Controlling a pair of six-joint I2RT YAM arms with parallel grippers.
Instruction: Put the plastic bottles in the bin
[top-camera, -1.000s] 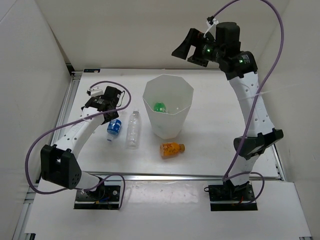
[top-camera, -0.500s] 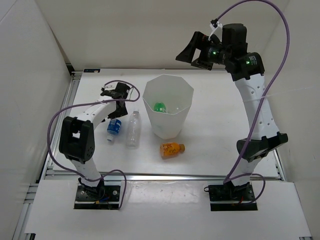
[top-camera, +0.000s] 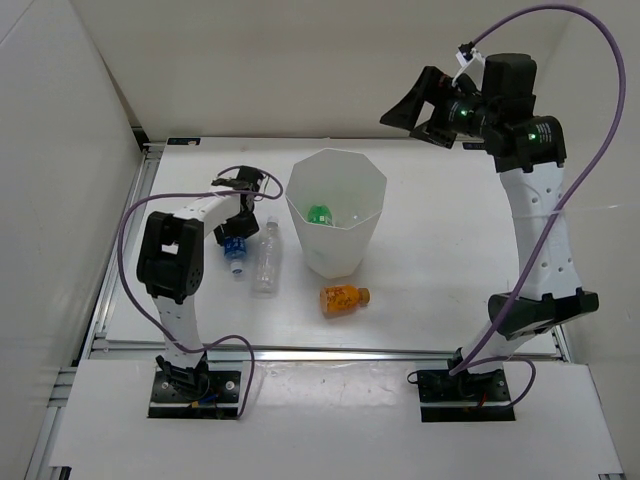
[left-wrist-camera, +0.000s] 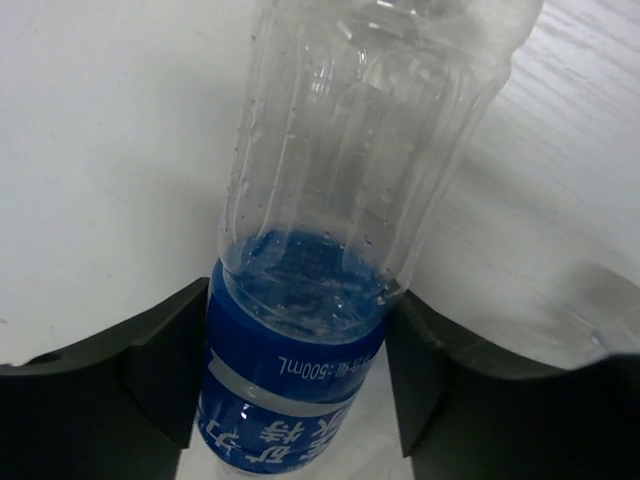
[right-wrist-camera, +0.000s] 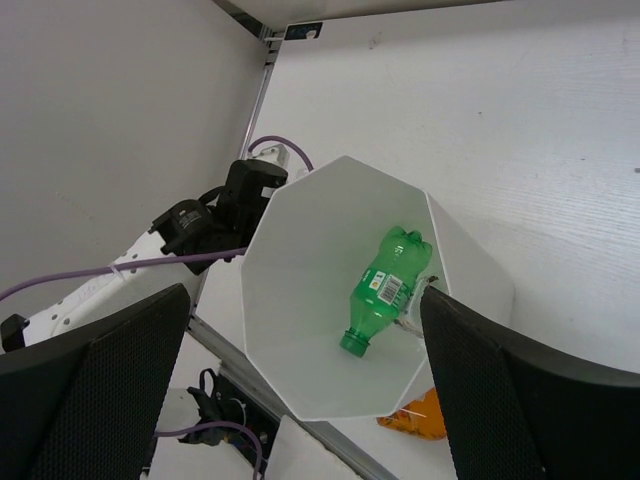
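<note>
Left claw (left-wrist-camera: 300, 335) is clamped around the blue-label bottle (left-wrist-camera: 335, 190), which is lying on the bench (top-camera: 430, 260) just left of the bin (top-camera: 340, 258). Right claw (top-camera: 418, 108) hangs wide open and empty, up at the far right.

We've got a white tabletop (top-camera: 440, 250), boxed in by plain white walls (top-camera: 280, 70) at back & both sides. Left alu rail (top-camera: 139, 172) along its left edge, near alu rail (top-camera: 380, 351) along the front. Small black sticker (top-camera: 183, 141) at far-left corner.
</note>
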